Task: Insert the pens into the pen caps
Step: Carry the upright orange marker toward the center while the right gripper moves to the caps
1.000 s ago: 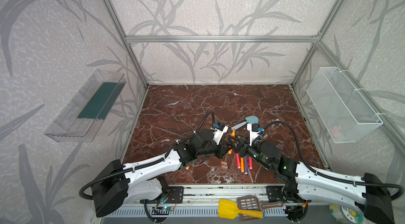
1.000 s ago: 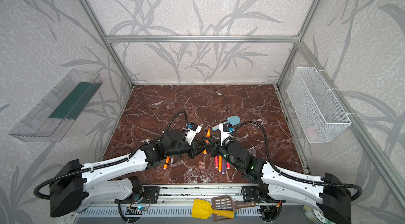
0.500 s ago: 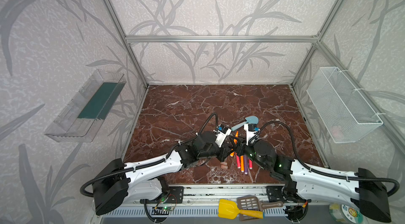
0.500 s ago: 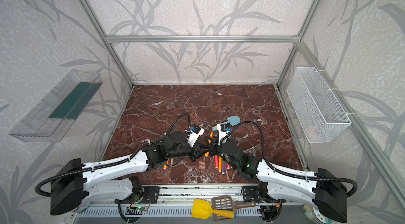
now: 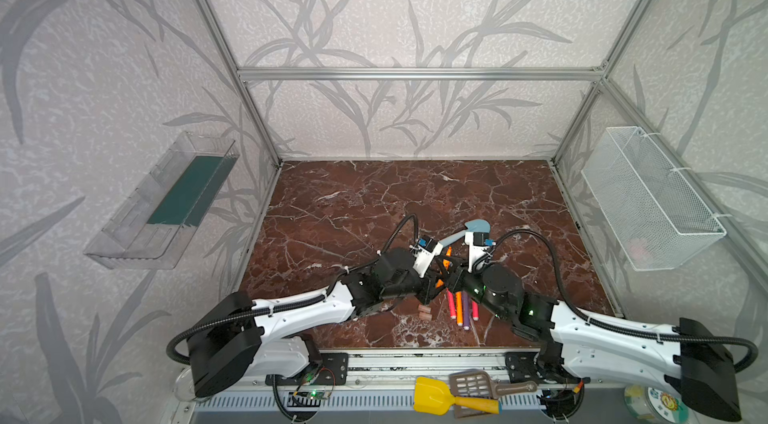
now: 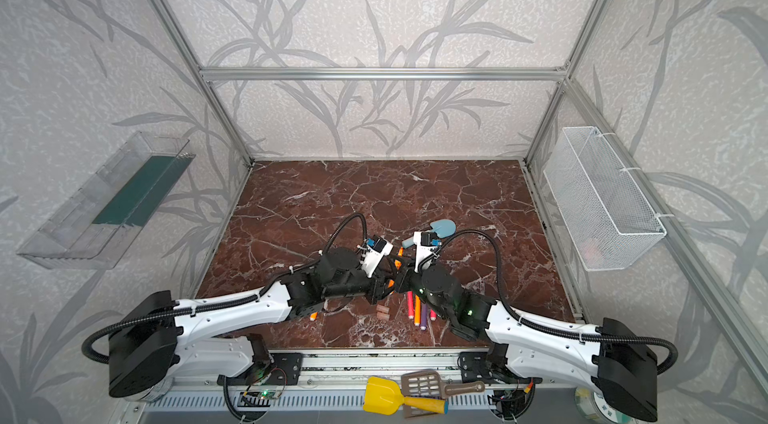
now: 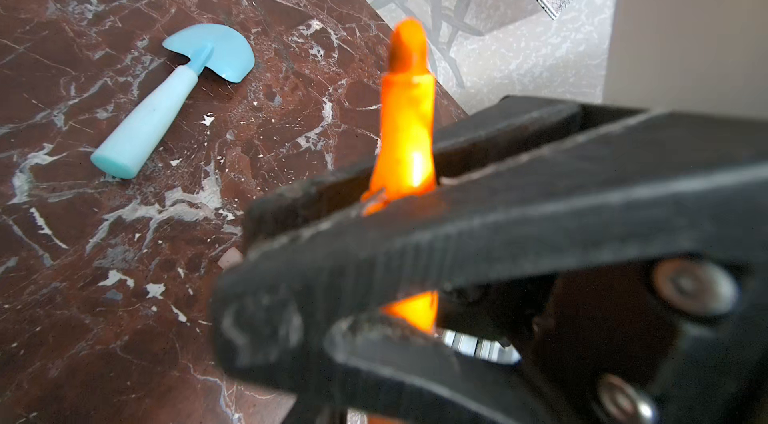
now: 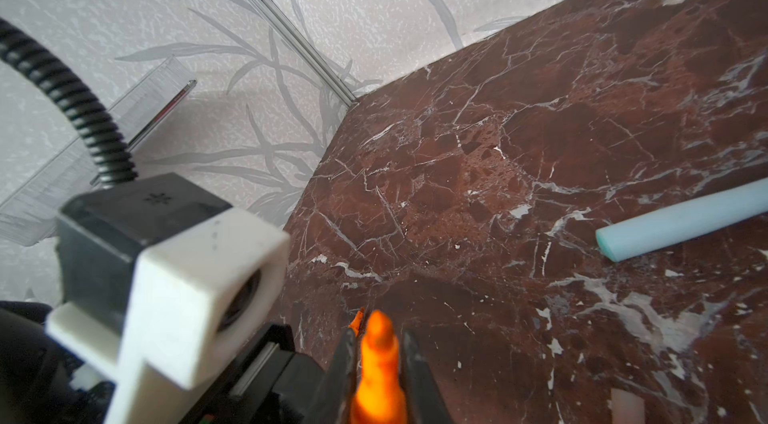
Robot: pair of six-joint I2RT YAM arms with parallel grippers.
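Right end effector pinches orange pen, light-blue toy shovel on desk at its 12 o'clock; left end effector state: can't tell.

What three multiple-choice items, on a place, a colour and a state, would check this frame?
1. The blue shovel lies: A on the marble table; B in the wire basket; C in the clear tray.
2. The pen in the right claw is: A purple; B orange; C green.
3. The right claw is: A wide open; B shut on the pen; C out of view.
A, it lies flat on bare marble; B, its orange tip shows in the right wrist view; B, the claw pinches the pen's sides.
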